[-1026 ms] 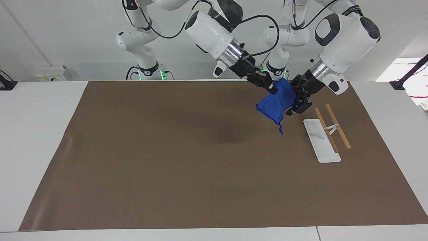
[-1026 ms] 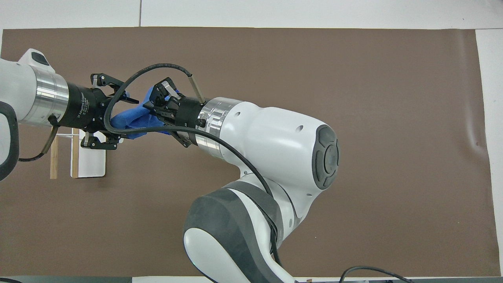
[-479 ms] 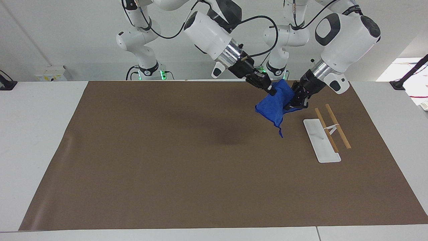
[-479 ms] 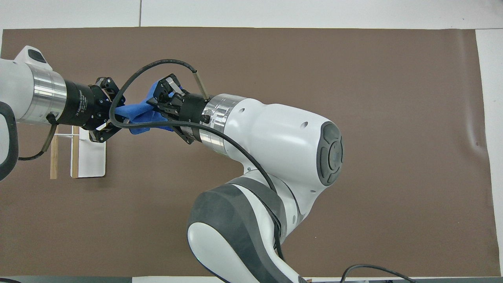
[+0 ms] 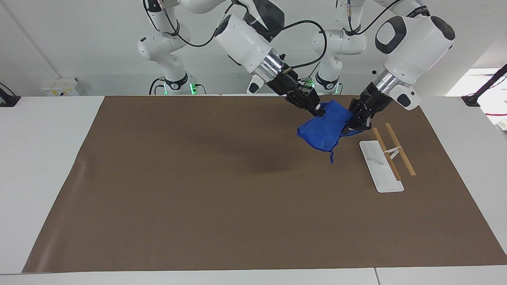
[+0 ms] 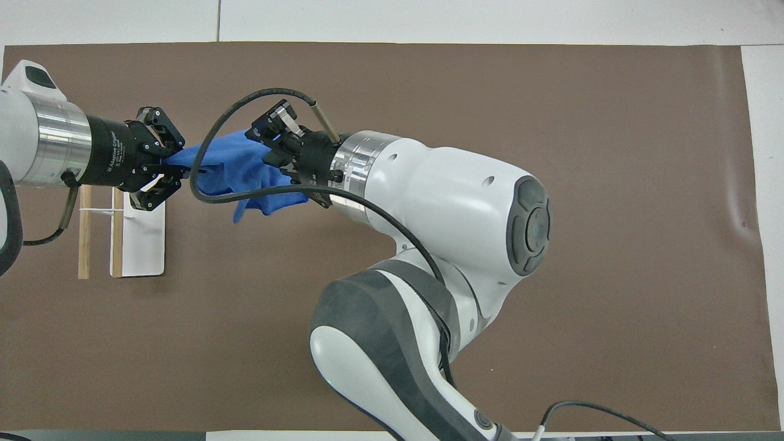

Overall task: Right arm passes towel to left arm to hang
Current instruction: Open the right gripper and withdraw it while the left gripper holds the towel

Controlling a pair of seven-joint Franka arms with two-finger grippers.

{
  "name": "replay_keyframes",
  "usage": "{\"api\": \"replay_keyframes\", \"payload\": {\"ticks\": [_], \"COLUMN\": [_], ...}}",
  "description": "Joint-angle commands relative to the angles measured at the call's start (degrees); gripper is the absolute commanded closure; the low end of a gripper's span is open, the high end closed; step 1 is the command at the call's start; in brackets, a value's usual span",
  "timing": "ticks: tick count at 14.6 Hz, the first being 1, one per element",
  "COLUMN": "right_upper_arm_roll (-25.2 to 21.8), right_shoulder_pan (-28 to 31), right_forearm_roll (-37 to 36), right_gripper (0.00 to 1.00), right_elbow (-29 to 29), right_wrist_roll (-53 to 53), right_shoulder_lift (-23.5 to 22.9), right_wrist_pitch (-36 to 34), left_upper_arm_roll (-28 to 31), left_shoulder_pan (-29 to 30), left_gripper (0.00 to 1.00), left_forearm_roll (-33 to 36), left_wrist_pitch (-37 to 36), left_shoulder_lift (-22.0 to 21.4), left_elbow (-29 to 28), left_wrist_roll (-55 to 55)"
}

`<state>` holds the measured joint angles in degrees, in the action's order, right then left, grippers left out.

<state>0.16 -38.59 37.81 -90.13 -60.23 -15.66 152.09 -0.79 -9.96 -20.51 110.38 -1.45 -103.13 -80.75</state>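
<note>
The blue towel (image 5: 323, 132) hangs in the air, stretched between both grippers, with a corner tag (image 5: 332, 157) dangling below. My right gripper (image 5: 317, 111) is letting go of the towel's upper edge at the side toward the right arm's end. My left gripper (image 5: 351, 124) is shut on the towel's other edge, just above the rack. In the overhead view the towel (image 6: 226, 171) spans from the left gripper (image 6: 168, 168) to the right gripper (image 6: 269, 131).
A towel rack with a white base (image 5: 380, 166) and two wooden rods (image 5: 400, 148) stands on the brown mat (image 5: 198, 178) toward the left arm's end, beside the towel. It also shows in the overhead view (image 6: 144, 239).
The left gripper has closed on the towel. The two grippers have then drawn apart, so the bunched towel is now spread between them.
</note>
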Motion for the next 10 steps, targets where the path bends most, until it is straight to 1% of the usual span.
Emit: {"api": "replay_keyframes", "payload": {"ticks": [1, 2, 3, 5, 6, 8, 9, 10], "right_upper_arm_roll": [0.54, 0.54, 0.45, 0.63, 0.63, 0.54, 0.28, 0.19], "right_shoulder_pan": [6.05, 8.15, 10.09, 15.35, 17.73, 20.73, 22.31, 24.07], "right_forearm_roll": [-10.17, -13.6, -16.51, -20.83, -20.84, -21.19, -21.98, -24.51], "right_gripper": [0.0, 0.0, 0.0, 0.0, 0.0, 0.0, 0.0, 0.0], "right_elbow": [-0.66, -1.27, -2.49, -5.04, -5.49, -5.14, -4.79, -4.44], "right_wrist_roll": [5.28, 7.65, 10.63, 19.58, 24.32, 31.81, 34.19, 36.74], "right_shoulder_lift": [-0.25, -0.16, 0.19, 1.33, 1.77, 2.21, 2.56, 2.83], "right_wrist_pitch": [-0.3, -1.26, -2.32, -4.69, -7.66, -15.21, -19.6, -23.73], "left_upper_arm_roll": [0.27, 0.35, 0.35, 0.44, 0.36, 0.36, 0.35, 0.35], "left_shoulder_pan": [0.2, 0.81, 2.64, 3.89, 5.11, 7.04, 8.45, 9.33], "left_gripper": [1.0, 1.0, 1.0, 1.0, 1.0, 1.0, 1.0, 1.0], "left_forearm_roll": [3.19, 3.72, 3.73, 3.81, 3.9, 4.6, 5.13, 5.22], "left_wrist_pitch": [2.12, 2.91, 4.13, 4.93, 5.72, 9.31, 11.16, 12.83], "left_shoulder_lift": [-1.19, -1.19, -1.19, -1.19, -1.1, -1.18, -1.45, -1.62], "left_elbow": [-1.81, -1.9, -2.24, -2.42, -2.42, -3.65, -4.87, -5.84], "left_wrist_roll": [4.45, 6.46, 8.92, 14.01, 17.0, 20.71, 21.59, 23.17]}}
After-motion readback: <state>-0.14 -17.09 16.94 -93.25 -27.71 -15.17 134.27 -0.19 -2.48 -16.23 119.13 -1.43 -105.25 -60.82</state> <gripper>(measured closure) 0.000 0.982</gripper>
